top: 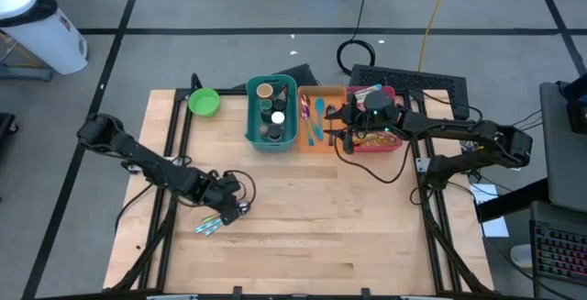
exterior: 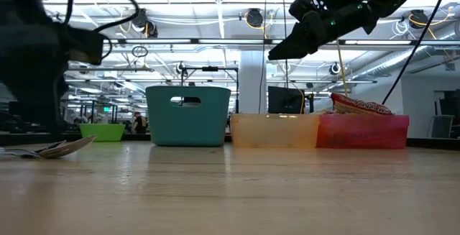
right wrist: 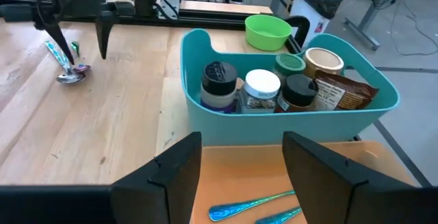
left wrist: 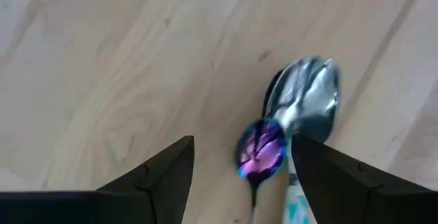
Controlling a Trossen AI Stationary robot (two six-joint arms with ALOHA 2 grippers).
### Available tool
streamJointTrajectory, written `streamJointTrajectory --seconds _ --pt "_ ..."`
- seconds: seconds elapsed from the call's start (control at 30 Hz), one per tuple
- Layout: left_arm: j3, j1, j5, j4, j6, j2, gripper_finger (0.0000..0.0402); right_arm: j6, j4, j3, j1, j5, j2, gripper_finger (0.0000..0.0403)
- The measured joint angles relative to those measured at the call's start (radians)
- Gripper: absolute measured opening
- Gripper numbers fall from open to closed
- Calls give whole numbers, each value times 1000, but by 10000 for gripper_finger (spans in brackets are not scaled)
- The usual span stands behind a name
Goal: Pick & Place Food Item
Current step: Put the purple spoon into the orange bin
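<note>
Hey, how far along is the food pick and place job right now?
Already done: spoons lie on the table under the left hand, which is open and holds nothing. In hand: nothing; the right hand hangs open and empty above the orange bin, between the teal bin of jars and the red bin of snack bags. Left: no food item looks picked up yet.

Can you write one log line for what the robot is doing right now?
left tool: open, above spoons on table | right tool: open, empty, over orange bin | teal bin: jars inside
</note>
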Motion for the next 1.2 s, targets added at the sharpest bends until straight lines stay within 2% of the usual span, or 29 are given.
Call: streamJointTrajectory --seconds 0.2,0.43,0.7,1.0,1.2 --pt "-89 -10 -4 93 20 0 242 5 0 0 0 0 0 196" --pt "-163 -11 -26 217 96 -4 168 5 -1 0 0 0 0 196" --pt "-164 -10 -74 187 126 -2 96 1 -1 0 0 0 0 196" --pt "-166 37 -200 124 130 0 67 0 -1 0 0 0 0 196" --pt "-166 79 -216 118 153 0 45 0 -1 1 0 0 0 196"
